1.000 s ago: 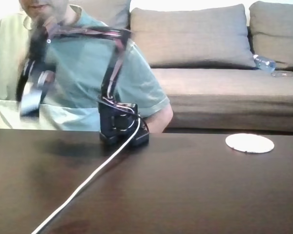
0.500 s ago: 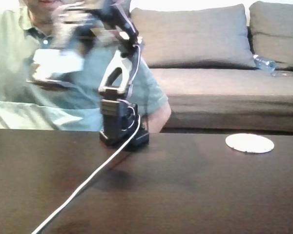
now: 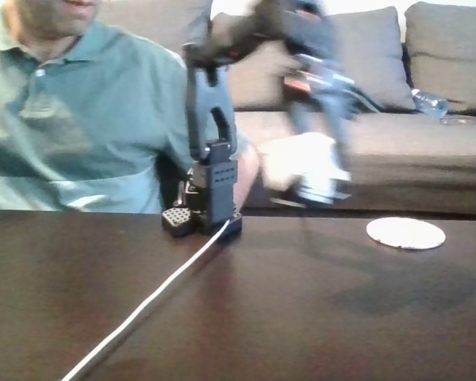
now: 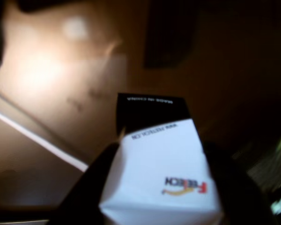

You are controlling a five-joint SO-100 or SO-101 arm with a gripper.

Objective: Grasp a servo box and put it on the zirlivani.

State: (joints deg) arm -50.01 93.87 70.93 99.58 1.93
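Fixed view: the arm rises from its black base (image 3: 203, 216) at the far edge of the dark table (image 3: 301, 317), folds over at the top and reaches down toward the right of the picture. The gripper (image 3: 321, 186) is motion-blurred and hangs in the air above the table, between the base and the zirlivani (image 3: 405, 232). The servo box (image 3: 301, 163) shows as a white smear at the gripper, clear of the tabletop; its edges cannot be made out here. The zirlivani lies flat on the table near the far right edge, well apart from the box, with nothing on it. A white cable (image 3: 155, 294) runs from the base diagonally toward the near left edge. A person in a green polo shirt (image 3: 87, 119) sits behind the table at left; a grey sofa (image 3: 397, 103) stands behind. Wrist view: the servo box (image 4: 161, 164) sits between the two dark fingers (image 4: 91, 192), one on each side, so the gripper (image 4: 161, 187) is clamped on it. The white part with the coloured logo lies nearest the camera; the black part with small white print points away, toward the top of the picture. The box's long axis appears to run along that same near-to-far line, though blur and foreshortening leave this uncertain. The white cable (image 4: 37, 140) crosses the surface below at left.
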